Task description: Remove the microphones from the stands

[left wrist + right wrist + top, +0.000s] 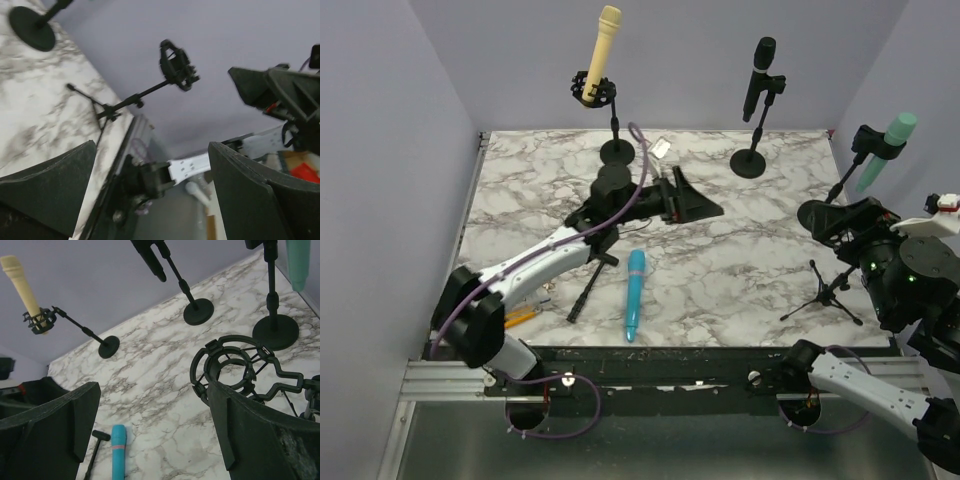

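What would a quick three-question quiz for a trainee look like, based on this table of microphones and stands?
1. Which colour is the microphone lying flat on the table? A. white B. blue C. red
2. True or false: the mount on the tripod stand is empty.
3. How many microphones are held up off the table?

Key
1. B
2. True
3. Three: the beige microphone, the black microphone and the green microphone.
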